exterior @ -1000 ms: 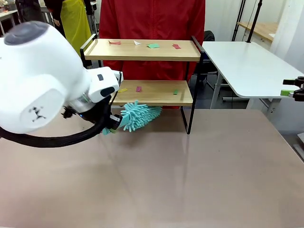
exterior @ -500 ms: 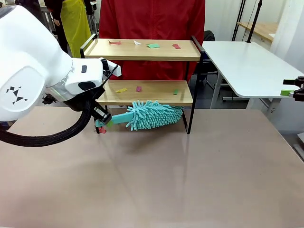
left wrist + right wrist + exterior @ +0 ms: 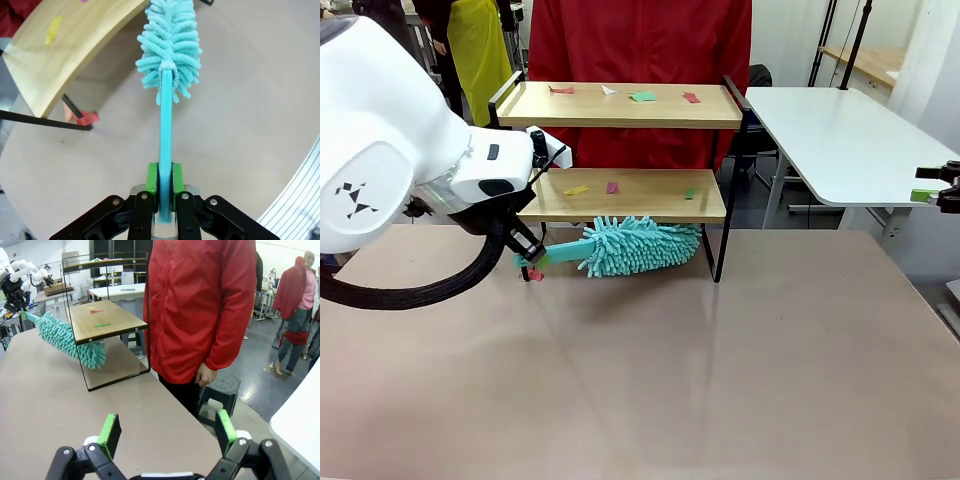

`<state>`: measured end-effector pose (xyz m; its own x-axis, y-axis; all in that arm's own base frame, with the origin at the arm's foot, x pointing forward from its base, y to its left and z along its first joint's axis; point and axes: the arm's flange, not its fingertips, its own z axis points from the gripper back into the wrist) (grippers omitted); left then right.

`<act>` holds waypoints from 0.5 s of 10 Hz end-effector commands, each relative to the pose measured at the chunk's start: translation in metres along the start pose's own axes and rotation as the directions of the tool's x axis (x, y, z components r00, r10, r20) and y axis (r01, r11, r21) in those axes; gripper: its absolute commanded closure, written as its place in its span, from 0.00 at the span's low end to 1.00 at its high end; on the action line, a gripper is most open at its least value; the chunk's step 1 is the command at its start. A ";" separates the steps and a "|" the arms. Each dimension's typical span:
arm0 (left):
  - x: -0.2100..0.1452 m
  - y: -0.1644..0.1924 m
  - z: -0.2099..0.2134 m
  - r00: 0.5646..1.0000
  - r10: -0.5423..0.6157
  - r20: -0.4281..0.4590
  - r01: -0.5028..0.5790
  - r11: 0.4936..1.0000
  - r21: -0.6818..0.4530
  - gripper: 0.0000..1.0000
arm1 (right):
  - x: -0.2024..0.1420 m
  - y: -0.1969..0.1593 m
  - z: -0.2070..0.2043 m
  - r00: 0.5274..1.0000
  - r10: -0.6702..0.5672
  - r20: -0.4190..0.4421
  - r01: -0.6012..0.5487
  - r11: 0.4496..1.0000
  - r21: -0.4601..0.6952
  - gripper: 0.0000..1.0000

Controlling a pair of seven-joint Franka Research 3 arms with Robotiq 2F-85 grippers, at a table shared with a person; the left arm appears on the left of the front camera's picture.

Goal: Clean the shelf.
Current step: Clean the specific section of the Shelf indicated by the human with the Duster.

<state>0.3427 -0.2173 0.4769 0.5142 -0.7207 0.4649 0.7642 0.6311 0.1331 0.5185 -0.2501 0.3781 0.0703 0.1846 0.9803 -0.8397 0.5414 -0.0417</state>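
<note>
two-tier light-wood shelf [image 3: 650, 200], thin black metal frame | upright | far edge of table [image 3: 740, 360] | coloured scraps [image 3: 642, 97] on both boards

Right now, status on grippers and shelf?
Left gripper shut on duster, head below lower board of shelf. Right gripper open, aside. Paper scraps on both boards.

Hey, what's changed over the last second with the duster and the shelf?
The left gripper swung the teal duster rightward, so its head reached farther under the lower board of the shelf, then drew back slightly left. Nothing was picked up or released: that gripper stayed shut on the handle. The paper scraps on both boards and the open right gripper stayed put.
</note>
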 end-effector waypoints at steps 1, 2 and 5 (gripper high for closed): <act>-0.036 0.020 0.011 0.992 -0.127 0.020 0.128 0.989 -0.072 0.86 | 0.009 0.000 -0.001 1.000 -0.005 -0.011 0.005 1.000 -0.013 0.00; -0.046 0.024 0.021 0.986 -0.154 0.059 0.160 0.980 -0.118 0.86 | 0.009 0.000 -0.001 1.000 -0.005 -0.011 0.005 1.000 -0.013 0.00; -0.066 0.038 0.066 0.947 -0.317 0.044 0.315 0.896 -0.314 0.86 | 0.009 0.000 -0.001 1.000 -0.005 -0.011 0.005 1.000 -0.013 0.00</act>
<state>0.3286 -0.1489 0.5011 0.2828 -0.8510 0.4426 0.9397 0.3384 0.0503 0.5186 -0.2500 0.3782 0.0702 0.1844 0.9803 -0.8397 0.5414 -0.0417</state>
